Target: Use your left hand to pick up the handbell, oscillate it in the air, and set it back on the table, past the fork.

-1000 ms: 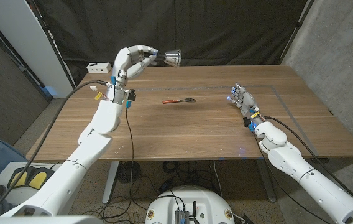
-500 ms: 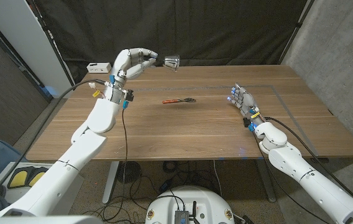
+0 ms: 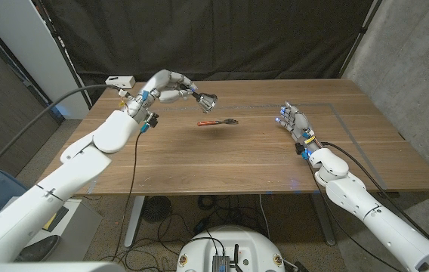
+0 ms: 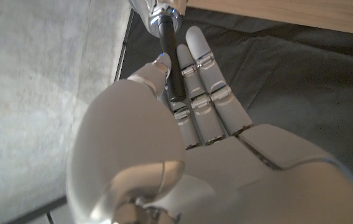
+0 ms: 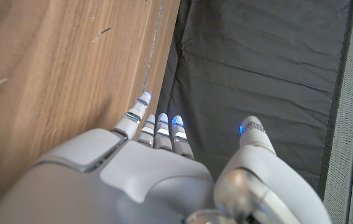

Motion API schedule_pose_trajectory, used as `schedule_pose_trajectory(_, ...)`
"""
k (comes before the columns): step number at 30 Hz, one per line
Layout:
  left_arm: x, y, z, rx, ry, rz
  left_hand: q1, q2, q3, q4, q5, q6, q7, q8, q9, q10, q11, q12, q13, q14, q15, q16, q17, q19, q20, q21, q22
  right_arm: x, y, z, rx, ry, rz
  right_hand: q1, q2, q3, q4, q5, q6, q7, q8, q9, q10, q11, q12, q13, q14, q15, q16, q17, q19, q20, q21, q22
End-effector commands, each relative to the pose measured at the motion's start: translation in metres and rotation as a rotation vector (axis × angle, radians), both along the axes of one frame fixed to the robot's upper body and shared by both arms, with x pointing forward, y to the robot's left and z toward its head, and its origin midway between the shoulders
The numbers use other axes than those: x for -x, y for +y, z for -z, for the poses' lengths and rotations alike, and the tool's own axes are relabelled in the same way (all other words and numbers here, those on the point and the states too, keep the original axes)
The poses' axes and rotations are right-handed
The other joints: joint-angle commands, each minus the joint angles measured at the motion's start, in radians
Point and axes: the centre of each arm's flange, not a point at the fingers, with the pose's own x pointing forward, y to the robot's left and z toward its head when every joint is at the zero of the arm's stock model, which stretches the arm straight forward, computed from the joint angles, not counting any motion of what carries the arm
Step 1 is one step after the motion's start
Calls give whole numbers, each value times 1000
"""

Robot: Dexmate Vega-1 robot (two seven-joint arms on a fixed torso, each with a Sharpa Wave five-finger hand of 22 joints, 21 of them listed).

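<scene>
left hand [image 3: 171,85] holds handbell [image 3: 208,100] by its black handle, above bench [image 3: 237,159] | fork [image 3: 218,122] just beside bell | right hand [image 3: 293,121] empty, fingers apart

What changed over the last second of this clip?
The left hand, holding the handbell by its black handle, moved down, bringing the bell lower above the table just beyond the fork. The fork and the right hand stayed put.

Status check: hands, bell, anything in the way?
Left hand grips handbell, airborne beyond the fork. Right hand open, idle. Nothing blocking.
</scene>
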Motion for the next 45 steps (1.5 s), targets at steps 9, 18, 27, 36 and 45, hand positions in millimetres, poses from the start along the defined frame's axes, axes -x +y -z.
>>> schedule_pose_trajectory(9,37,-1,-1,-527,-112,-662,15,10,6,1,4,10,-1,5,1,13,-3,1,7,104,-94,9,3,4,4,10,3,-3,1,0,2,-8,-15,10,1,-4,-2,1,8,7,4,4,1,10,0,5,7,2,-1,3,10,0,-1,5)
schedule_pose_trajectory(18,49,4,-6,-720,-71,-945,14,9,6,3,4,12,-6,4,-1,17,-6,-2,9,105,-100,8,2,5,3,14,3,-5,1,1,-3,-2,-19,9,1,-5,-2,1,9,6,5,4,2,9,0,5,8,2,0,3,10,1,-1,5)
schedule_pose_trajectory(27,62,5,-2,-746,-259,-1375,7,6,3,6,3,17,-14,4,-5,20,-21,-7,11,110,-108,11,2,6,-3,20,3,-8,4,3,4,5,-30,9,1,-6,-2,1,10,7,5,4,2,8,0,5,10,2,0,3,11,2,-1,5)
schedule_pose_trajectory(36,66,16,-4,-731,-397,-1482,-2,6,1,11,2,17,-28,3,-8,20,-28,-17,9,100,-113,6,1,-6,-10,20,2,-9,3,4,4,12,-32,8,1,-7,-2,1,9,7,4,4,2,8,0,5,10,4,0,3,12,2,0,5)
schedule_pose_trajectory(45,74,20,-15,-792,-425,-1694,-9,7,-1,13,1,14,-32,1,-11,20,-33,-24,11,95,-119,4,1,-13,-15,21,2,-10,2,5,7,17,-33,8,1,-7,-2,1,9,7,4,4,3,7,0,5,11,2,1,4,12,2,-1,5)
